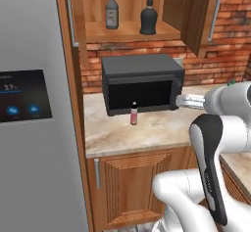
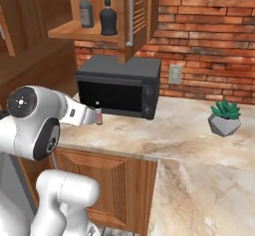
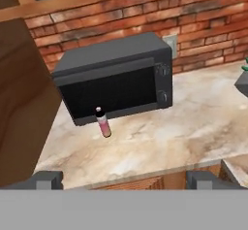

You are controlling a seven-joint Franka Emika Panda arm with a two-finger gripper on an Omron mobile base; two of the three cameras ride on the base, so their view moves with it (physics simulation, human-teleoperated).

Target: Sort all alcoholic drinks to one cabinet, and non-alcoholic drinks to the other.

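One cabinet (image 1: 132, 30), narrow and of light wood, stands with both doors swung open above the microwave. On its shelf floor (image 2: 69, 30) are the two alcoholic drinks: a clear-grey bottle with a red cap (image 1: 112, 11) (image 2: 86, 8) and a dark round-bellied bottle (image 1: 148, 15) (image 2: 108, 16). A small pink bottle with a black cap (image 1: 133, 113) (image 2: 98, 114) (image 3: 102, 123), a non-alcoholic drink, stands upright on the counter just in front of the microwave door. My gripper (image 3: 125, 180) is open wide and empty, well back from the pink bottle and aimed toward it.
A black microwave (image 1: 142, 84) sits against the brick wall. The grey fridge (image 1: 29, 128) borders the counter on the left. A potted succulent (image 2: 225, 116) stands at the right of the marble counter (image 2: 164, 135), near a wall outlet (image 2: 175, 74).
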